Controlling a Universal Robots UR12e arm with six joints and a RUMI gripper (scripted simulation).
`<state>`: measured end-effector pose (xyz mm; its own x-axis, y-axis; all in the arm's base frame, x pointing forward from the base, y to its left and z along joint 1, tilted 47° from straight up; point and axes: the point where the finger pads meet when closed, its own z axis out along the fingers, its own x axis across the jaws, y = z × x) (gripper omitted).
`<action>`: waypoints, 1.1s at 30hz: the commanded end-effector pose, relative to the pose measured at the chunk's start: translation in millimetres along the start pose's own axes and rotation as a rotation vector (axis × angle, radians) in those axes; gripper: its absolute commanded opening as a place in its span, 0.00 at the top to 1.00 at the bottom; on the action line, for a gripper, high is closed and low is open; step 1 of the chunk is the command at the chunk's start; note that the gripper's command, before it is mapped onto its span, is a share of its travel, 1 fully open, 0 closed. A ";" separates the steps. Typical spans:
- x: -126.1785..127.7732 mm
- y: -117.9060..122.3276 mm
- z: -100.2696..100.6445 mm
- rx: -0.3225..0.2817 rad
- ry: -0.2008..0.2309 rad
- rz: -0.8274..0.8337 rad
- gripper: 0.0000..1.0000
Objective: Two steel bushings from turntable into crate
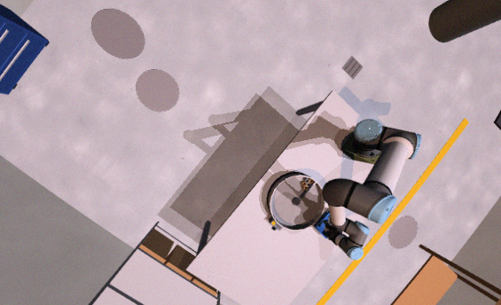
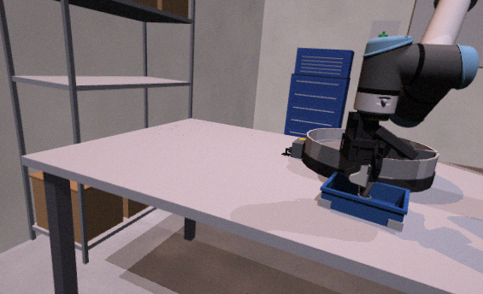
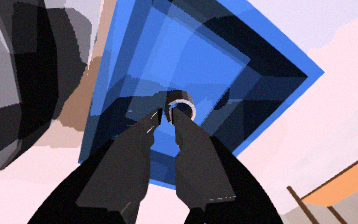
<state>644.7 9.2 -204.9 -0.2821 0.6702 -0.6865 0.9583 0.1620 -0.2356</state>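
The blue crate (image 1: 321, 225) (image 2: 356, 210) (image 3: 280, 37) sits beside the round turntable (image 2: 408, 172). My gripper (image 2: 364, 191) (image 3: 167, 108) points down into the crate, its two dark fingertips slightly parted, with a narrow gap between them. A steel bushing (image 2: 367, 196) (image 3: 180, 95) is at the tips, over the crate's inside; the right fingertip overlaps its bore in the wrist view, and its near wall shows by the gap. Whether it touches the crate floor is hidden. Several small bushings (image 1: 307, 183) lie in a cluster on the turntable. No other bushing can be made out in the crate.
The turntable's raised wall stands close to the crate and the gripper. A small grey box with a yellow top (image 1: 273, 223) (image 2: 298, 147) is at the turntable's outer side. A shelf rack (image 2: 72, 111) stands beyond the table's far end.
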 end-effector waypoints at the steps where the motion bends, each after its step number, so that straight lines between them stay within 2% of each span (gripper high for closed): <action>1: -0.1 0.4 -0.6 -0.001 0.000 0.000 0.94; 16: -0.1 0.4 -8.3 -0.001 0.000 0.000 0.94; 22: -0.1 0.4 -27.9 -0.001 0.000 0.000 0.94; 29: -0.1 0.4 -60.8 -0.001 0.000 0.000 0.94; 31: -0.1 0.4 -60.8 -0.001 0.000 0.000 0.94; 33: -0.1 0.4 -70.5 -0.001 0.000 0.000 0.94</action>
<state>647.1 49.1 -167.0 -0.2825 0.6701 -0.6865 0.9582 0.1636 -0.2347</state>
